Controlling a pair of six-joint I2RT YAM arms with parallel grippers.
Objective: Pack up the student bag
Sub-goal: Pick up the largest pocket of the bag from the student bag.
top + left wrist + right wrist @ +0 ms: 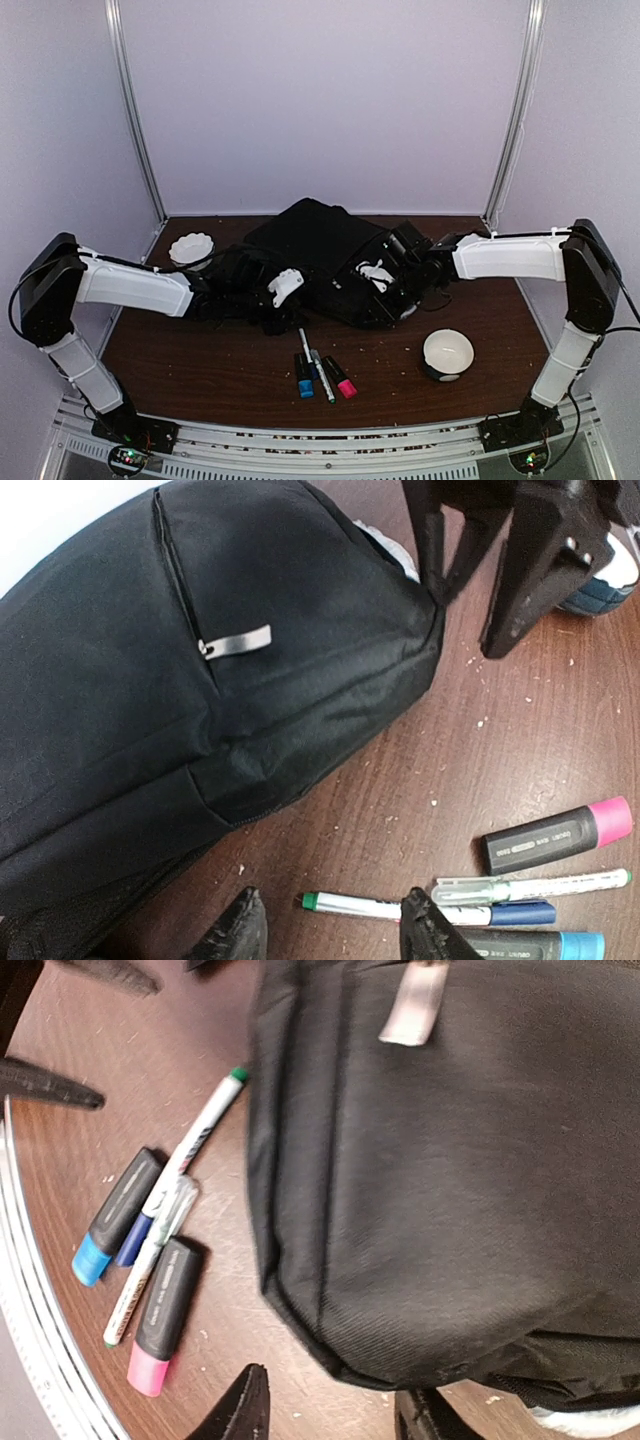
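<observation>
Two grippers stand at the bag (320, 245), one at each side of its near end. The left gripper (335, 935) has its fingers spread with nothing held between them. The right gripper (330, 1415) also has its fingers apart, and I see nothing in its grasp.

The bag lies flat on the table, directly ahead of both grippers. For the left gripper it fills the ground ahead and to its left. Seen from overhead, its long axis slants from the far side down toward the right gripper.

A zip pull (238, 641) sits on the bag's upper face, ahead of the left gripper. That zip looks closed, and I find no open mouth.

The pens (520, 890) lie loose, just right of the left gripper's fingertips and to the left of the right gripper, clear of the bag. I judge the left gripper nearer to them.
</observation>
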